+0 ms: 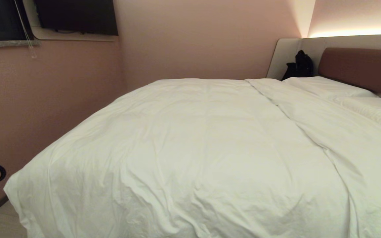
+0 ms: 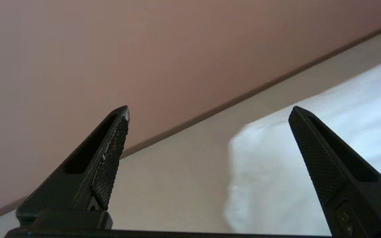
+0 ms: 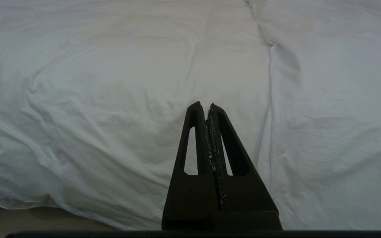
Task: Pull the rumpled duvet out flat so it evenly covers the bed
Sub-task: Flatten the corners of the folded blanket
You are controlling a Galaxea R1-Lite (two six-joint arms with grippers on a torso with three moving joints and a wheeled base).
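A: Nearest first, what are the arms doing?

B: The left gripper has its fingers spread wide with nothing between them; beyond their tips lie pale floor, a corner of the duvet, then the pink wall. The right gripper has its fingers pressed together, empty, with the duvet spread just beyond their tips.

A: And further off?

B: The duvet lies across the bed, lightly creased; pillows rest before the headboard; a black bag sits in the corner.

The duvet hides the bed's mattress and base.
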